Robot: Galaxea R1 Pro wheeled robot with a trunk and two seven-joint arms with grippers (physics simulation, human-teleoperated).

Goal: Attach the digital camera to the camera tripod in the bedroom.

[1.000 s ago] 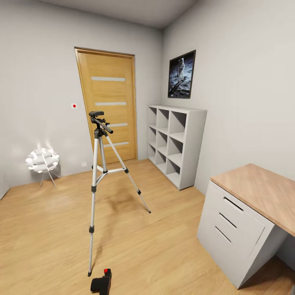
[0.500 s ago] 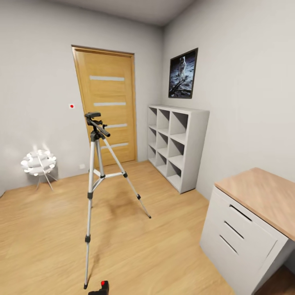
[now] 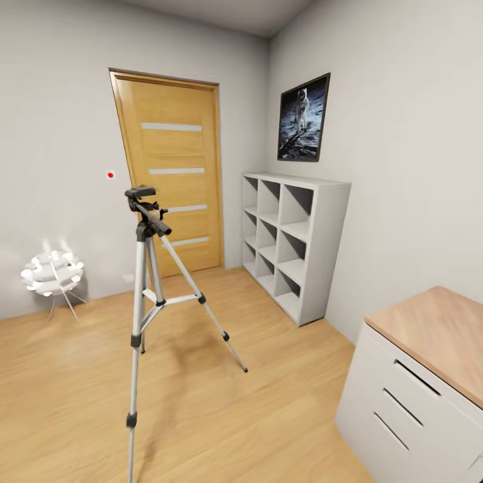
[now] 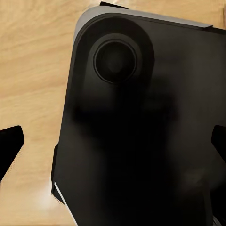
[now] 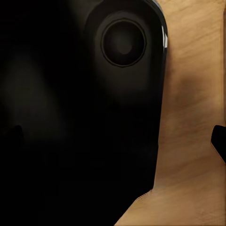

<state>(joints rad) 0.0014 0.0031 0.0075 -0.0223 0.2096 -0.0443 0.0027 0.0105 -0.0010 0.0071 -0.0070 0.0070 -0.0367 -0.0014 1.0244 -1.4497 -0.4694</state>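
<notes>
So the head view is looking into the bedroom (image 3: 282,40), grey walls and light wood floor (image 3: 80,376) all around. The camera tripod (image 3: 149,295) stands on the floor at about 7 o'clock from the middle of the picture, three silver legs spread out, black head on top with the pan handle (image 3: 154,219) slanting down toward 4 o'clock. Its nearest leg runs off the lower edge of the picture. The digital camera can't be made out in any of the current pictures, but the earlier head views show it on the floor by the tripod. Behind the tripod at roughly 11 o'clock is the wooden door (image 3: 171,181), shut, with a little red dot (image 3: 111,175) on the wall just beside its frame. Over at 9 o'clock by the far wall sits a small white globe lamp (image 3: 51,274) on thin legs, well apart from the tripod. At 2 o'clock there's the astronaut poster (image 3: 304,118), and below it the white cube shelf (image 3: 295,245) against the wall. The wood-topped desk (image 3: 443,335) with white drawers fills the 4 o'clock corner. The left wrist view has the left gripper (image 4: 113,141) with dark fingertips (image 4: 10,141) far apart near both picture edges, nothing between them, just a black robot part over wood floor. Same deal for the right gripper (image 5: 113,136): spread wide, holding nothing.
</notes>
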